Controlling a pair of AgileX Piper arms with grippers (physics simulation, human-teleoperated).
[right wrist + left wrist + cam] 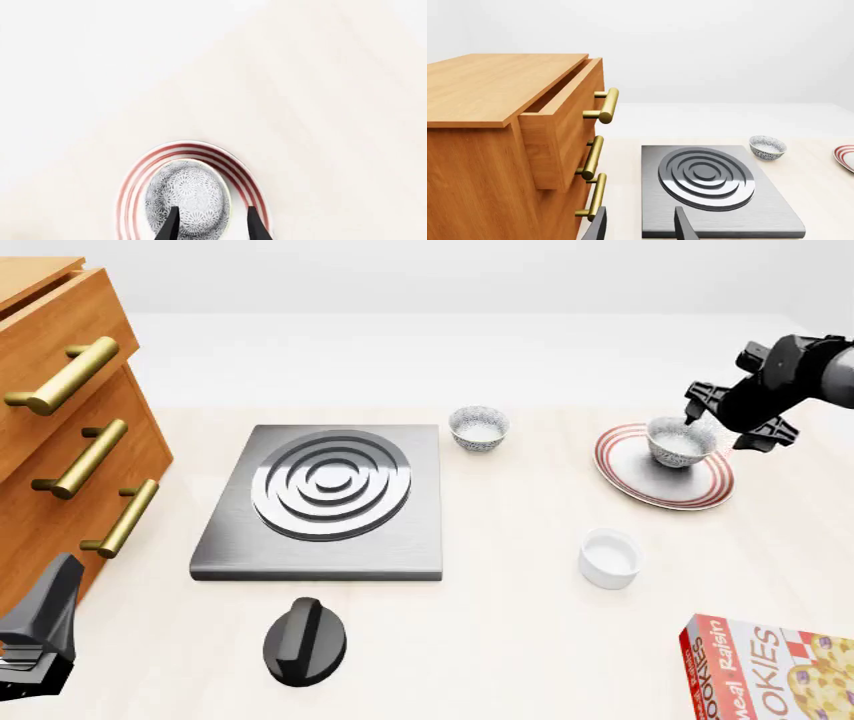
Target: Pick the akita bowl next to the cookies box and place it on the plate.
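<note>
The akita bowl [678, 440] stands upright on the plate [667, 490], at the far right of the table. My right gripper [722, 429] hovers at the bowl's right side, open. In the right wrist view its fingers straddle the rim of the bowl [187, 192], one over the inside and one outside, with the red-ringed plate [193, 149] around it. The cookies box [774, 670] lies at the near right corner, far from the bowl. My left gripper [640, 227] is open and holds nothing, low at the near left [40, 640].
A second patterned bowl [478, 427] sits by the back right corner of the grey stove slab [320, 500]. A black knob [304, 640] lies in front of the slab. A plain white cup [610, 557] stands between plate and box. A wooden cabinet [67, 420] with its top drawer pulled out fills the left.
</note>
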